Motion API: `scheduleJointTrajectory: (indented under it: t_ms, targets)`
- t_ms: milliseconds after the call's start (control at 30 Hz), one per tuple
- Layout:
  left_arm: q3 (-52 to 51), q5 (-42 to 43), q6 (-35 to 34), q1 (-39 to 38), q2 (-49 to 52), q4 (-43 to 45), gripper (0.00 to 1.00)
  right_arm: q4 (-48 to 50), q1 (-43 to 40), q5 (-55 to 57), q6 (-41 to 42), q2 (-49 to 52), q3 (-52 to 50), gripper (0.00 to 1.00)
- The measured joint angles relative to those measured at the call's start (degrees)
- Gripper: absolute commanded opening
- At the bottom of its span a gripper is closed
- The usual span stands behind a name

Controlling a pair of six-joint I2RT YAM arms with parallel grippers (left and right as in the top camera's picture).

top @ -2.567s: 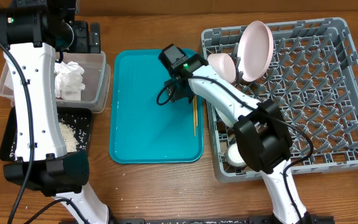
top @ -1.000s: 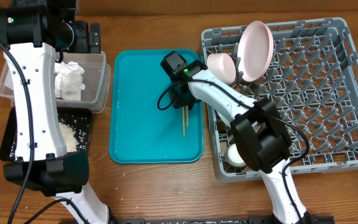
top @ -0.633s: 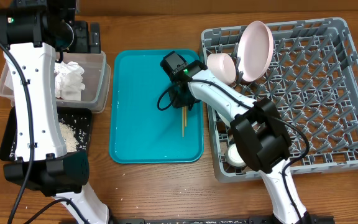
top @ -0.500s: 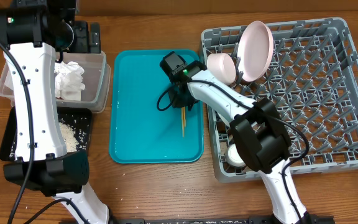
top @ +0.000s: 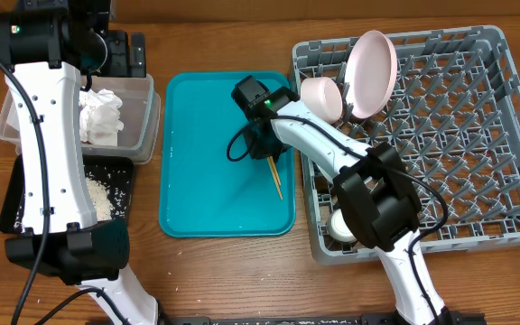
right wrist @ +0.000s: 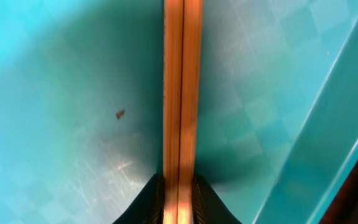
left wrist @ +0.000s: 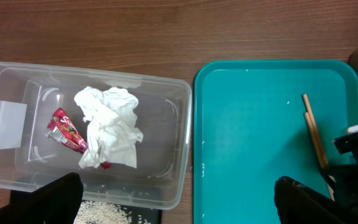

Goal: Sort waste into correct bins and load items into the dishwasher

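Observation:
A pair of wooden chopsticks (right wrist: 179,93) is pinched side by side in my right gripper (right wrist: 179,202), which is shut on them low over the teal tray (top: 206,181). From above, the chopsticks (top: 275,178) slant down and right out of the right gripper (top: 264,149). My left gripper (left wrist: 179,205) hangs wide open and holds nothing, above the gap between the clear tub (left wrist: 185,149) and the tray. The tub holds a crumpled napkin (left wrist: 107,127) and a red wrapper (left wrist: 67,130). Rice (top: 97,194) lies in the black tray.
The grey dish rack (top: 477,135) fills the right side, with a pink plate (top: 373,72) and a bowl (top: 323,97) at its back left corner and a white cup (top: 341,224) at its front left. The tray's raised rim (right wrist: 328,124) runs just right of the chopsticks.
My right gripper has closed on the chopsticks, and their free ends have swung from straight towards the front to slanting front-right. The left arm has not moved.

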Motion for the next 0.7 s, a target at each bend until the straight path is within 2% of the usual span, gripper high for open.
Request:
scheduleJointTrajectory:
  t_ms: [700]
  targets:
    - [0.0, 0.02, 0.0, 0.0, 0.0, 0.0, 1.0, -14.86, 0.22, 0.0, -1.53, 1.73, 14.78, 0.16]
